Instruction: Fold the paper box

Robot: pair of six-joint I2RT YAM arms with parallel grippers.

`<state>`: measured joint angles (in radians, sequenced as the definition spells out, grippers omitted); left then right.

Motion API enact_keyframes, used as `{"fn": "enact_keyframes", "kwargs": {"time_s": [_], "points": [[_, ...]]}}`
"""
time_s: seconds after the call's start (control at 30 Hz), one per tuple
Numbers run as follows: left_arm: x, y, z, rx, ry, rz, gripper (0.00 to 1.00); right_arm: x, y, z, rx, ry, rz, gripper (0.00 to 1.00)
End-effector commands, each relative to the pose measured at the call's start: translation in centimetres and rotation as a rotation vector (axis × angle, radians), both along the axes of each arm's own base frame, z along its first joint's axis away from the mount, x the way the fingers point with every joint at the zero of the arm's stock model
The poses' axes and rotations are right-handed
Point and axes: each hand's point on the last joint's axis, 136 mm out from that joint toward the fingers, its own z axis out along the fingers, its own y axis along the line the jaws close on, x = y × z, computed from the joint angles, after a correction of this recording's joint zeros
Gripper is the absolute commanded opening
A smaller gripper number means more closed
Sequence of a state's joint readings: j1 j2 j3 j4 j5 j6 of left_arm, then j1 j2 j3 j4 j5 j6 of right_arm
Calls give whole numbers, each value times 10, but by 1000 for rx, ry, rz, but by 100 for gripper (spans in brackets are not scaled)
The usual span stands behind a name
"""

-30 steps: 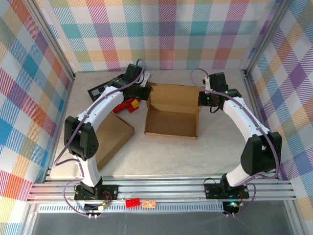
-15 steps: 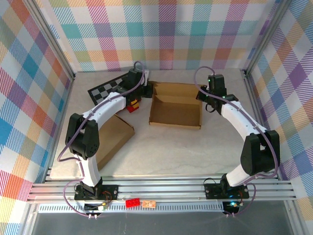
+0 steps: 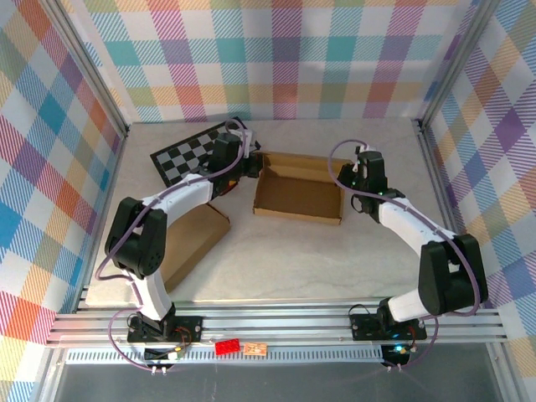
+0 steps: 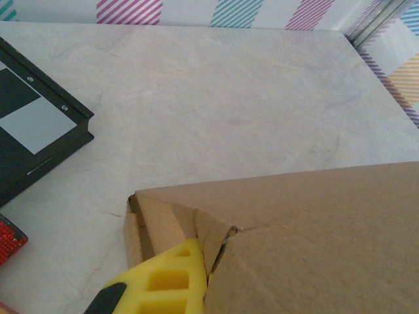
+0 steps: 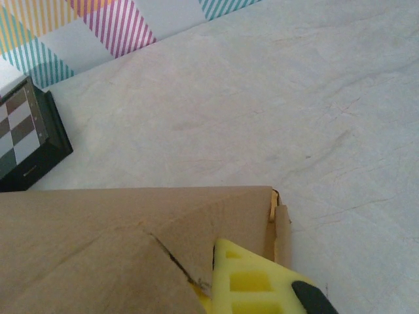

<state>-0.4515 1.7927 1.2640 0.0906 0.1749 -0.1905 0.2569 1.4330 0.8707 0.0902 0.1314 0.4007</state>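
Observation:
The brown paper box (image 3: 298, 191) is held open-topped above the table between my arms, its back flap folded inward. At the box's left end, my left gripper (image 3: 250, 168) is shut on the side wall. In the left wrist view one yellow finger (image 4: 163, 282) presses the folded cardboard (image 4: 314, 229) and the other is hidden behind it. My right gripper (image 3: 345, 179) is shut on the right end wall. There its yellow finger (image 5: 262, 282) lies against the inside of the cardboard (image 5: 118, 235), close to the corner.
A black-and-white chessboard (image 3: 195, 151) lies at the back left, near the left gripper. A flat brown cardboard piece (image 3: 194, 240) rests under the left arm. A red object (image 4: 8, 241) lies left of the box. Plaid walls enclose the table.
Both grippers have turned the box. It went from raised and tilted toward the camera to less tilted, still above the table.

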Motion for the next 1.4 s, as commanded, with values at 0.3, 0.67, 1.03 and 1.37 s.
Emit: {"fn": "enact_keyframes", "kwargs": {"time_s": [0.3, 0.67, 1.03, 1.37], "points": [[-39, -25, -22, -58, 70, -104, 0, -17, 7, -11, -30, -35, 55, 8], [-45, -19, -35, 10, 71, -81, 0, -51, -3, 1, 29, 126, -30, 52], [-50, -24, -32, 74, 46, -96, 0, -121, -9, 34, 266, 295, -147, 65], [-53, -27, -32, 114, 33, -88, 0, -147, -4, 79, 494, 352, -234, 67]]}}
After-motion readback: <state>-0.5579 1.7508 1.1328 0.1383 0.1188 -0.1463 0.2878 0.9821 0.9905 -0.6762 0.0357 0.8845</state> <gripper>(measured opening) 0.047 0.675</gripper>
